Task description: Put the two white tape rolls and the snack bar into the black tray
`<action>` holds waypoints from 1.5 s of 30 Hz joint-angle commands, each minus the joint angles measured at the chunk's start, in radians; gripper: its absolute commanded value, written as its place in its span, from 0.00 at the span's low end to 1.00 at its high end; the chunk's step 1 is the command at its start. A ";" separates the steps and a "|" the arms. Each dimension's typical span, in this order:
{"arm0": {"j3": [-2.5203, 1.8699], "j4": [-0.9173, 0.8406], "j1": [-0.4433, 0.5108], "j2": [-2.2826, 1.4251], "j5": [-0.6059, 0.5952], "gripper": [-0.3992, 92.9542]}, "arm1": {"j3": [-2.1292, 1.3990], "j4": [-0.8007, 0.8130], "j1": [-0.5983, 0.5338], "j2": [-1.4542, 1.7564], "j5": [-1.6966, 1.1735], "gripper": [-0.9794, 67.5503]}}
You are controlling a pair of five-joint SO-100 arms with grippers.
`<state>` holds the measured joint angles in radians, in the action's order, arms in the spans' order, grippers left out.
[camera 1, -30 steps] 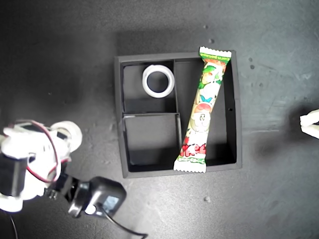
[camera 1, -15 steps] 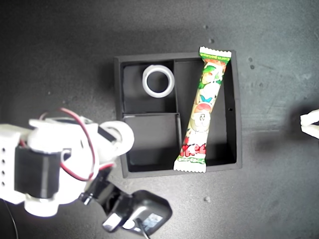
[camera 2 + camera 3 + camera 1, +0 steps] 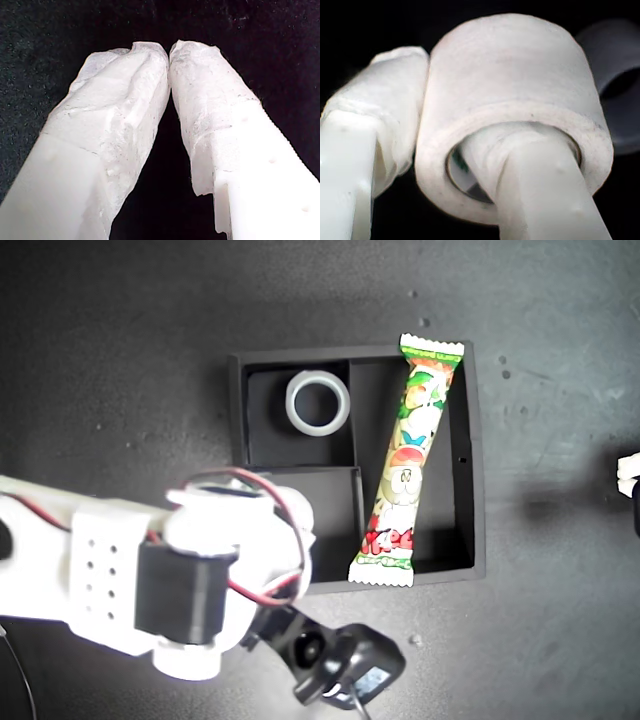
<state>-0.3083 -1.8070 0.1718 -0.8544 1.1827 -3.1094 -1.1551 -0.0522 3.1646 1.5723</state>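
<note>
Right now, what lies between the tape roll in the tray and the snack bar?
In the exterior view, only the black tray's upright divider wall and a strip of bare tray floor separate the tape roll from the snack bar.

The tray (image 3: 478,470) is matte black, walls and dividers alike. The roll (image 3: 318,403) inside it is white with a dark open centre. The bar (image 3: 408,460) is printed green, white and red, with cartoon faces along it and red lettering near one crimped white end. The tabletop (image 3: 120,340) is dark grey-black, flecked with pale specks. The arm (image 3: 130,580) over it is white, with a black block on it and red and black wires. My first tool (image 3: 169,52) is white, wrapped in wrinkled white tape. My second tool (image 3: 445,160) is white too, and its roll (image 3: 515,100) is off-white, showing a greenish inner core.
</note>
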 commanded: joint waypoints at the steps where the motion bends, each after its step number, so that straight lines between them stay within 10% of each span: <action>1: 0.109 -0.023 0.006 0.018 0.000 0.00 | -0.014 -0.014 0.003 0.009 0.015 0.01; 33: 0.107 -0.026 0.037 0.179 0.069 0.15 | -0.014 -0.015 -0.023 0.009 0.025 0.01; 45: -0.327 -0.028 -0.032 -0.353 -0.008 0.14 | -0.014 -0.015 -0.026 0.009 0.025 0.01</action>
<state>-0.5262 -1.8147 0.1641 -0.9787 1.1950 -3.1094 -1.1674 -0.0798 3.1646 1.5907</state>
